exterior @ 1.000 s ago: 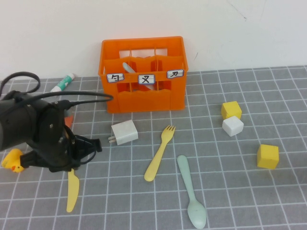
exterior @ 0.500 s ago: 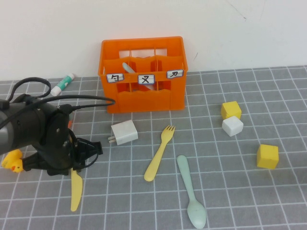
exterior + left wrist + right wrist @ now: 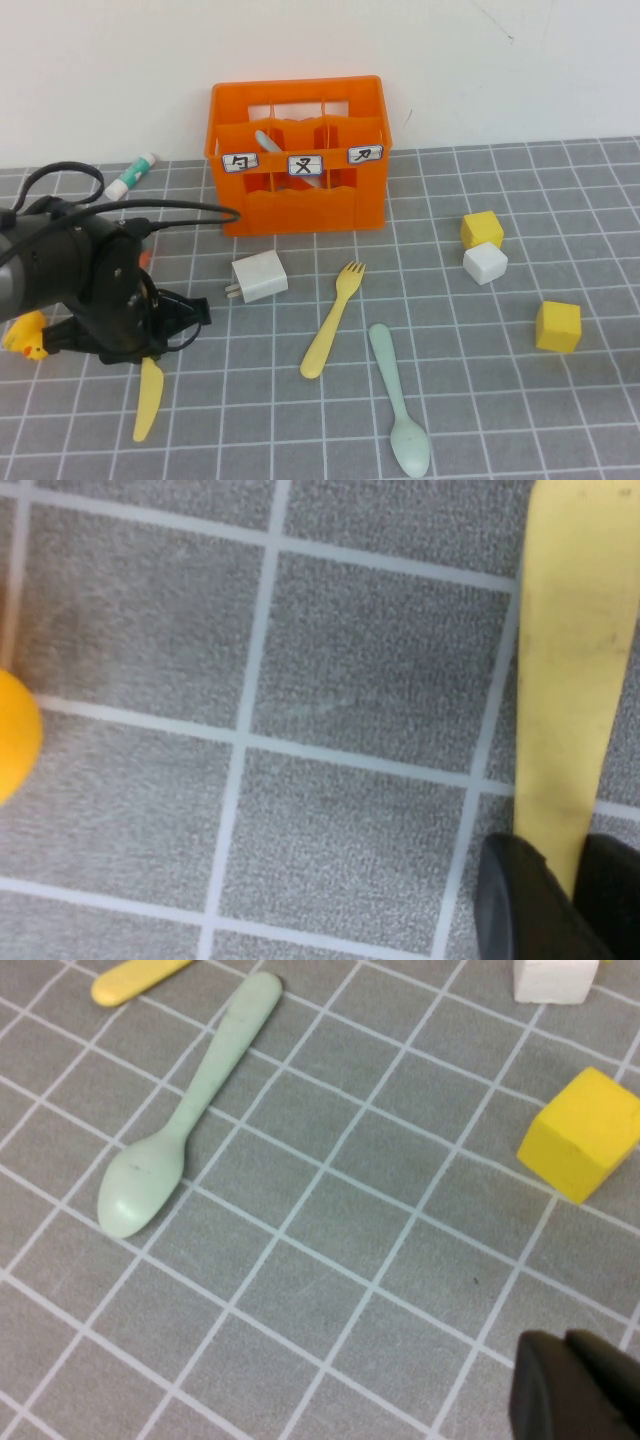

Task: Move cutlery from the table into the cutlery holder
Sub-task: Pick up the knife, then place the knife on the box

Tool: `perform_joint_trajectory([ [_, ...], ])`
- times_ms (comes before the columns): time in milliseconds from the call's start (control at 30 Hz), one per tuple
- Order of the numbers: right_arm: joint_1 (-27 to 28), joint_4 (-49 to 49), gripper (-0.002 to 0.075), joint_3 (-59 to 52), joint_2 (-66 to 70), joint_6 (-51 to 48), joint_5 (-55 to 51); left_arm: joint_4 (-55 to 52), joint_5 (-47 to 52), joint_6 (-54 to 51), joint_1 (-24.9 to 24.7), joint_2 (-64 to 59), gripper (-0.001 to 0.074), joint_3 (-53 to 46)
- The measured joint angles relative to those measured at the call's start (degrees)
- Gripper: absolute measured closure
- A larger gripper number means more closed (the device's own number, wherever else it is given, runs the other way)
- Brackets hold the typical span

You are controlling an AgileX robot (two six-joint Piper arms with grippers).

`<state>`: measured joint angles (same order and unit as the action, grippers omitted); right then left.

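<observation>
where nearest, right gripper (image 3: 575, 1385) pressed shut above the table (image 3: 450, 340); left gripper (image 3: 570, 885) clamped on yellow knife (image 3: 148, 399), beside fork (image 3: 333, 318) and spoon (image 3: 398, 400); farthest, cutlery holder (image 3: 298, 205) keeping a grey utensil (image 3: 270, 141).

Bulky matte-black left arm (image 3: 75, 290) trailing looped black cables, ending in the left gripper (image 3: 565, 900) with rounded black fingers (image 3: 515, 905); right gripper (image 3: 580, 1385) equally black, blunt-tipped, glimpsed only from its own wrist camera.
</observation>
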<state>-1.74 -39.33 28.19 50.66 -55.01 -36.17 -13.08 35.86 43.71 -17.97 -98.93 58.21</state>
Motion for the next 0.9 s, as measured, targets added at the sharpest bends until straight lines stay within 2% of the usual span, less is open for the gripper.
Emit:
perform_joint_trajectory([
  [267,0.00,-0.11,0.0729,0.00,0.00,-0.35,-0.36,-0.95,-1.61,-0.70,0.11,11.05,0.0654,0.00],
  [467,0.00,-0.22,0.0729,0.00,0.00,-0.95,-0.36,-1.77,-10.95,-0.92,0.21,19.85,0.0654,0.00],
  [667,0.00,-0.43,0.0729,0.00,0.00,-1.45,-0.36,-2.12,-37.76,-0.92,0.19,22.08,0.0654,-0.03],
  [900,0.00,-0.61,0.0729,0.00,0.00,-1.57,-0.36,-5.76,-73.71,-4.01,0.19,16.31,0.0654,-0.03],
])
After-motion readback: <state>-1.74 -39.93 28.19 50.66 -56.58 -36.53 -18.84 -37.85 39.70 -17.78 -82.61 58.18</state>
